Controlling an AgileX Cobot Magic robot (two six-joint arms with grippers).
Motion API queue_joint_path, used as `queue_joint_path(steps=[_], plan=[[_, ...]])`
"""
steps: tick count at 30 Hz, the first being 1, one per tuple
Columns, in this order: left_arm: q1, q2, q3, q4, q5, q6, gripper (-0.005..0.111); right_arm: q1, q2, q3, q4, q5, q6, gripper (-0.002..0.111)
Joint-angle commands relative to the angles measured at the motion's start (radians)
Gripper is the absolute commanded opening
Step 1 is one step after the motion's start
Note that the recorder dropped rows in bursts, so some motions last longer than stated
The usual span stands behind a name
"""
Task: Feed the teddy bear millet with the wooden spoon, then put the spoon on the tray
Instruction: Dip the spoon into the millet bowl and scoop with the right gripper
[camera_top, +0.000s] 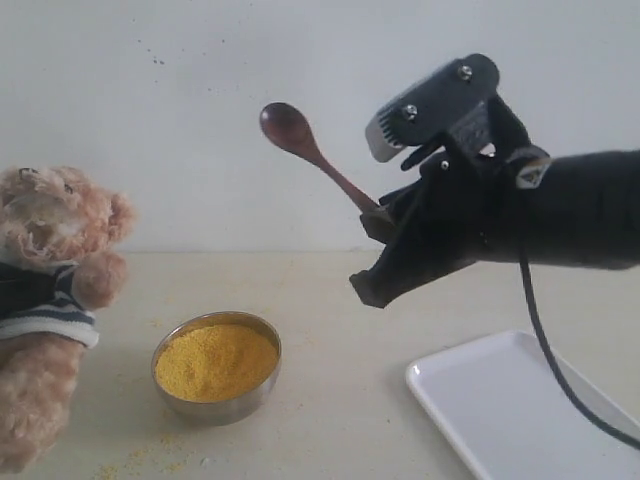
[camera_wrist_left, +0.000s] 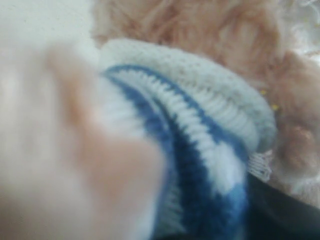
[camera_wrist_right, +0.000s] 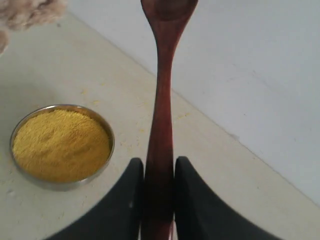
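The teddy bear (camera_top: 50, 260) stands at the far left in its striped shirt (camera_wrist_left: 200, 125), which fills the blurred left wrist view together with its fur. My left gripper does not show clearly there or in the exterior view. My right gripper (camera_top: 375, 225) (camera_wrist_right: 159, 167) is shut on the handle of the wooden spoon (camera_top: 300, 140) (camera_wrist_right: 162, 90), holding it high in the air with its small bowl pointing toward the bear. No grains are visible on it. The millet (camera_top: 215, 360) (camera_wrist_right: 60, 145) lies heaped in the steel bowl (camera_top: 262, 385) below. The tray (camera_top: 510, 400) is at the lower right.
Millet crumbs (camera_top: 150, 460) are scattered on the beige table (camera_top: 340, 400) in front of the bowl. A white wall (camera_top: 200, 80) closes off the back. A black cable (camera_top: 545, 350) hangs from my right arm over the tray.
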Motion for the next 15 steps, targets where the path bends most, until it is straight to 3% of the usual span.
queue_joint_path(steps=[1,5,8,15], plan=[[0.003,-0.005,0.003,-0.029,-0.034,-0.002,0.004,-0.004,0.034,-0.136,-0.112,0.244,-0.075,0.0],[0.003,-0.005,0.003,-0.029,-0.008,-0.002,0.004,0.019,0.166,-0.284,-0.438,0.536,0.079,0.0],[0.003,-0.005,0.003,-0.029,-0.005,-0.002,0.004,0.091,0.266,-0.378,-0.712,0.717,0.259,0.0],[0.003,-0.005,0.003,-0.029,-0.017,-0.002,0.004,0.306,0.381,-0.433,-1.052,0.752,0.386,0.0]])
